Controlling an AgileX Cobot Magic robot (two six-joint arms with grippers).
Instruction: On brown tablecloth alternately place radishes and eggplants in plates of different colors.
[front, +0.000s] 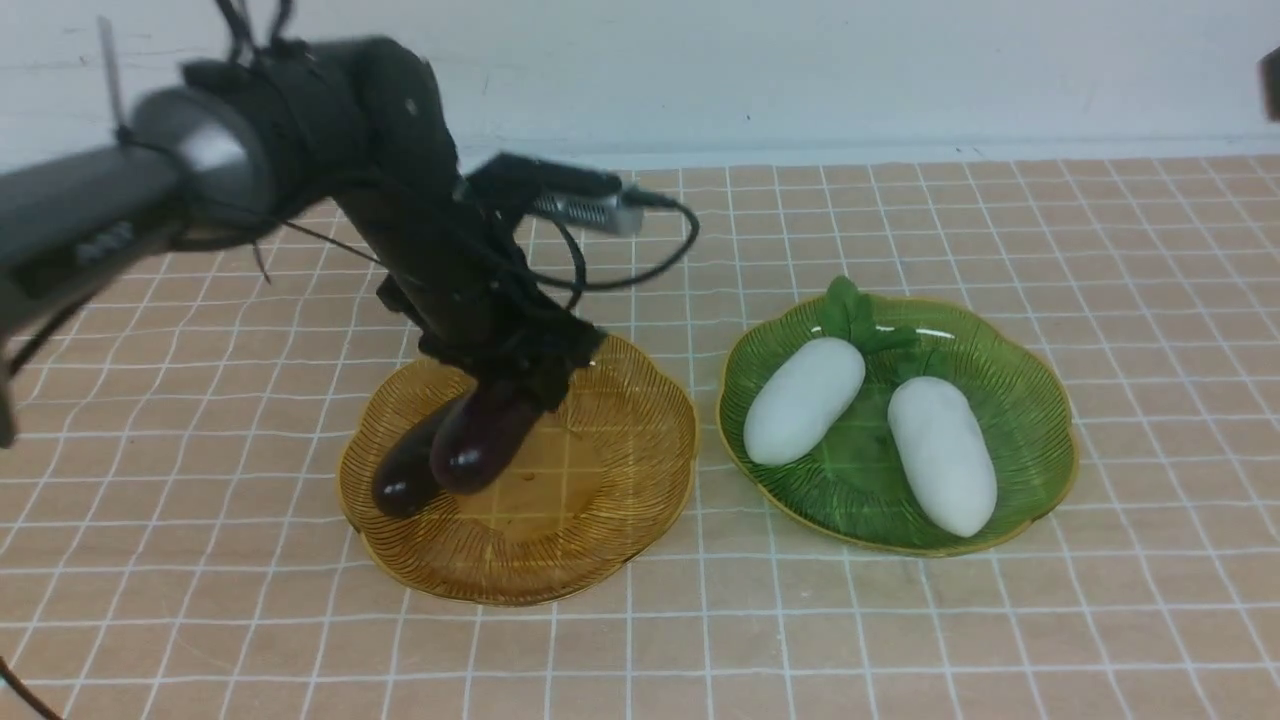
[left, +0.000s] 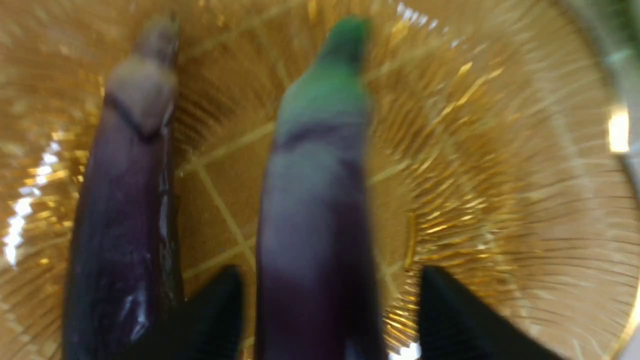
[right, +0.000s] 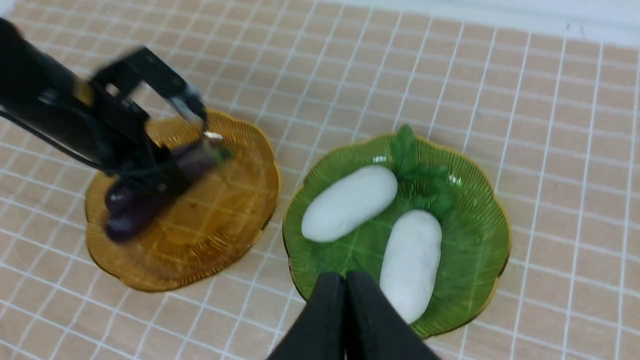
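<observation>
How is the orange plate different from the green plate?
The amber plate is orange-brown, and the green plate is green. The amber plate has two purple eggplants, and the green plate has two white radishes. The left gripper is over the amber plate, its jaws open around one eggplant. The front view shows nothing above the green plate. Both plates are ribbed, wavy-edged and gold-rimmed, and both sit on the brown tablecloth.

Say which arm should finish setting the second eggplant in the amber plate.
Left. The left pincer straddles that eggplant over the amber plate; the right pincer is shut, over by the green plate.
</observation>
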